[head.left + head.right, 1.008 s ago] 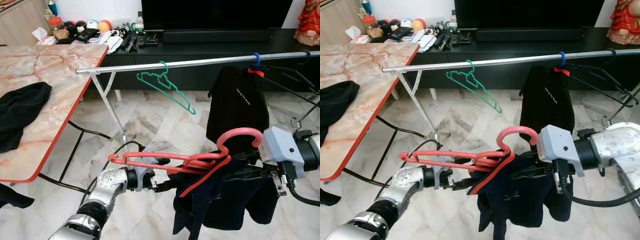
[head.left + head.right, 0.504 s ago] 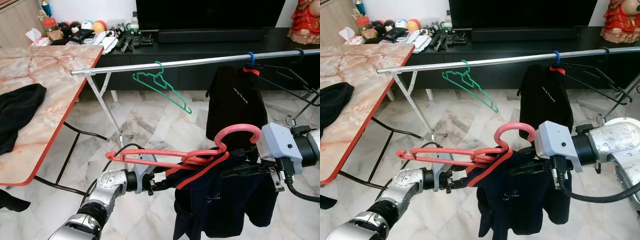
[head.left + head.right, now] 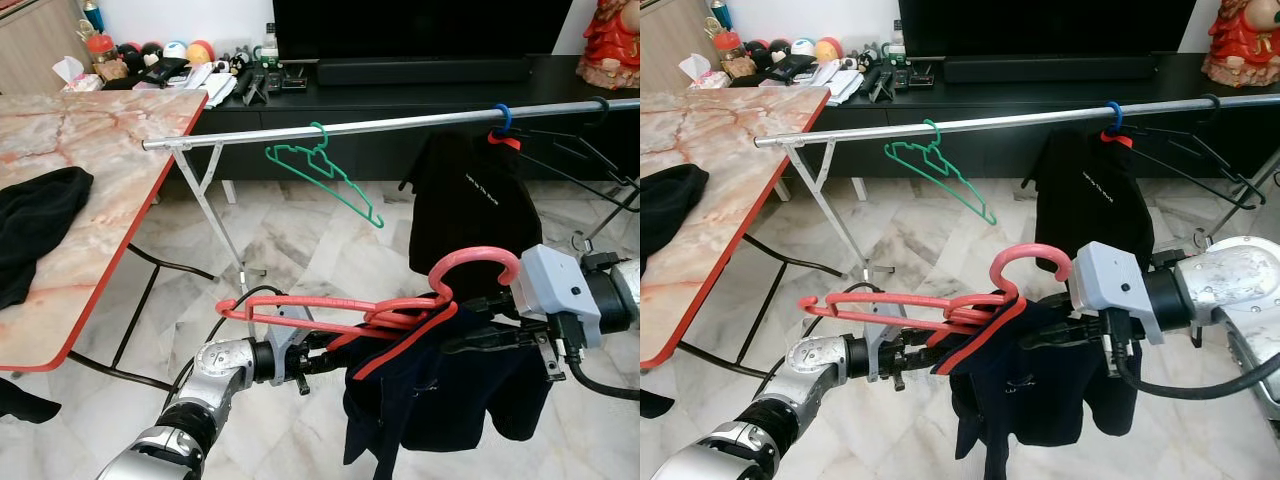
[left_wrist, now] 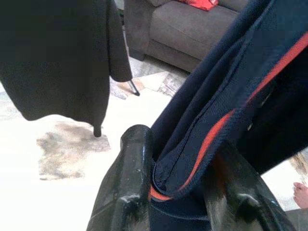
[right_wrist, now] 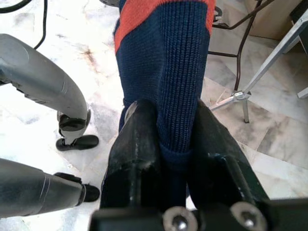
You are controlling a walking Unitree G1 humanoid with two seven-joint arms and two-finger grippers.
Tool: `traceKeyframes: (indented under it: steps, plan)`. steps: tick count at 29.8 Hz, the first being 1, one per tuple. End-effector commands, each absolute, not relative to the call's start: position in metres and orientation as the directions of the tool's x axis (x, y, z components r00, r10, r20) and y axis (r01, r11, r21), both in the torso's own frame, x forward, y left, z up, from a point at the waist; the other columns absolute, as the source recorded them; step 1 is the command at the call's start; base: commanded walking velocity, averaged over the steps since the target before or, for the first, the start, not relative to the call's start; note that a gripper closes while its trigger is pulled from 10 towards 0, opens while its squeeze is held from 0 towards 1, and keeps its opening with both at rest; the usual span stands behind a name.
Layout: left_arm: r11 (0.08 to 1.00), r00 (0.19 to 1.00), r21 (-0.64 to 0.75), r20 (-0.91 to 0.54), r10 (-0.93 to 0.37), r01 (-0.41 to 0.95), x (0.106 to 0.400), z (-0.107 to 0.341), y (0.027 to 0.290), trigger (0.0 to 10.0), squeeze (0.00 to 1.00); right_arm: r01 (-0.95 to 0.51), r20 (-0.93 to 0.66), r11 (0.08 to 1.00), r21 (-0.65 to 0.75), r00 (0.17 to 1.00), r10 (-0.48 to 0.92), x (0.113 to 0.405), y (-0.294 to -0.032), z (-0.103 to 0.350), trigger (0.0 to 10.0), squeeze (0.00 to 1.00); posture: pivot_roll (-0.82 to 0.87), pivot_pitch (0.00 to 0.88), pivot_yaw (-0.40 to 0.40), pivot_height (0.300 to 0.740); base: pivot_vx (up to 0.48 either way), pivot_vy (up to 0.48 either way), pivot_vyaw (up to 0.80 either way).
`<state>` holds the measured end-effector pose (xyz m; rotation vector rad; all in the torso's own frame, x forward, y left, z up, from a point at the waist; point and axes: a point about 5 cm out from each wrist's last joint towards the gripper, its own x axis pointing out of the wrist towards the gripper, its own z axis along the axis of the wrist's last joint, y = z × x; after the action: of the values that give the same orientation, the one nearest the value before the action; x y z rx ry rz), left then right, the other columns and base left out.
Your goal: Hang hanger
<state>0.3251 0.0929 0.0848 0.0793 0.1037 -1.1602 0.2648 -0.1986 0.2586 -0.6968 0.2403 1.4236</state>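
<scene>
Home living room: black TV console [image 3: 420, 95] under a dark screen [image 3: 420, 25], grey sofa [image 4: 192, 29], marble floor [image 3: 300, 240], marble-topped counter [image 3: 90, 170] (cluttered knick-knacks behind), clothes rail [image 3: 400, 125].

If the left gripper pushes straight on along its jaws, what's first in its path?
Probably the right gripper. The left gripper, clamped on the navy garment, points across at it through the cloth. Depth is uncertain; it might pass beside it.

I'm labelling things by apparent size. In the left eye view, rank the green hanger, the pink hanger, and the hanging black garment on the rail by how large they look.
1. Pink hanger, widest, though nearest the camera.
2. Black garment, about as large; the order is unsure.
3. Green hanger, clearly smallest, but farther away.
</scene>
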Motion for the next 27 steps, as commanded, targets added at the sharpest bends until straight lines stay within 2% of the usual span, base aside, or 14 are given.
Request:
traceKeyframes:
  steps: [1,10,15,20,27]
  plan:
    - [0.432,0.427,-0.021,-0.113,-0.897,0.902,0.326,0.083,0.098,0.0,0.0,-0.944,-0.544,-0.024,-0.329,0.168,0.822,0.266,-0.197,0.264,0.0,0.0,-0.16,0.119,0.044,0.74,0.0,0.0,0.0]
    - [0.488,0.484,-0.064,-0.076,-0.872,0.87,0.328,0.084,0.11,0.0,0.0,-0.945,-0.54,-0.01,-0.326,0.177,0.823,0.269,-0.196,0.26,0.0,0.0,-0.15,0.121,0.051,0.74,0.0,0.0,0.0]
    - [0.497,0.489,-0.074,-0.101,-0.866,0.865,0.326,0.08,0.115,0.0,0.0,-0.944,-0.544,-0.006,-0.329,0.184,0.819,0.272,-0.197,0.258,0.0,0.0,-0.15,0.123,0.057,0.74,0.0,0.0,0.0]
    - [0.56,0.544,-0.074,-0.161,-0.823,0.825,0.322,0.069,0.127,0.0,0.0,-0.957,-0.634,-0.005,-0.291,0.189,0.75,0.272,-0.213,0.245,0.0,0.0,-0.15,0.125,0.061,0.74,0.0,0.0,0.0]
    - [0.588,0.559,-0.111,-0.211,-0.802,0.801,0.311,0.053,0.14,0.0,0.0,-0.975,-0.705,0.024,-0.22,0.175,0.687,0.265,-0.235,0.23,0.0,0.0,-0.15,0.13,0.061,0.74,0.0,0.0,0.0]
